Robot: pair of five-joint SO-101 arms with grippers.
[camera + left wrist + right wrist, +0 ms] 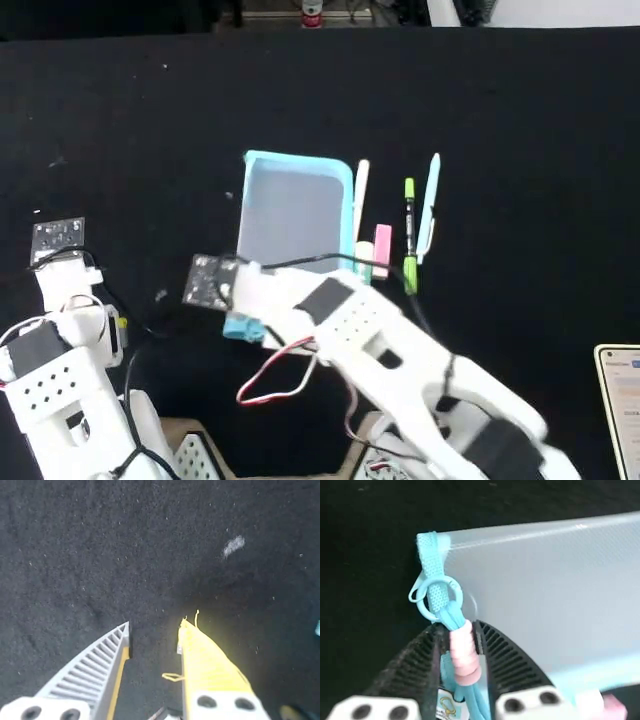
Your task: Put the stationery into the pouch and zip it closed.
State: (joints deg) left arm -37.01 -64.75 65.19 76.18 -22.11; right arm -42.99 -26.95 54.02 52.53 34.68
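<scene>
Pouch (295,212): translucent with a light blue border, lying flat on the black table (520,120) near its middle. I cannot tell whether the zip is open or shut.

Stationery: all of it lies on the table along the pouch's right edge, outside the pouch. Nearest the pouch is a white pen (360,190). Next to it are a pink eraser (382,248) and a small green-and-white piece (364,262). Further right are a green marker (409,235) and then a light blue pen (430,200).

Right arm (400,350): stretched from the near right side across to the pouch's near left corner.

Right gripper (457,625): jaws drawn in narrow and clamped on the teal zipper cord (451,620), which carries a pink bead (463,655) between the fingers. The cord runs through a teal ring (422,596) to a fabric tab (430,555) at the pouch corner.

Left arm (60,350): at the near left side of the table, well apart from the pouch.

Left gripper (153,627): jaws parted with a clear gap and nothing between them, over bare black cloth. A pale fleck (233,545) lies on the cloth ahead.
</scene>
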